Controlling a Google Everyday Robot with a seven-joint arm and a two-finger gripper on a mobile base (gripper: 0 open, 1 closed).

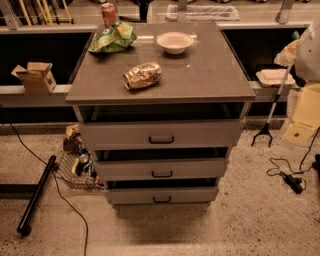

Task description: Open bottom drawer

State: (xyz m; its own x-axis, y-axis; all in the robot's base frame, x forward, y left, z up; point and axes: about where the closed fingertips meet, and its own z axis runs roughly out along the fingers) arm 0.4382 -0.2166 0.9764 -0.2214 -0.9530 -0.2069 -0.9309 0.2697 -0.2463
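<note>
The bottom drawer [162,195] is the lowest and narrowest of three grey drawer fronts on the cabinet. It has a small dark handle [161,199] at its centre. A dark gap shows above its front, as above the middle drawer [161,169] and the top drawer [161,134]. My gripper is in view at the right. A pale rounded shape [309,50] at the right edge may be part of my arm.
The cabinet top [210,75] holds a can lying on its side [142,75], a white bowl [174,42], a green bag [112,37] and an upright red can [108,14]. On the floor are a wire basket [75,170], a black pole [35,195], cables and a reacher tool [267,125].
</note>
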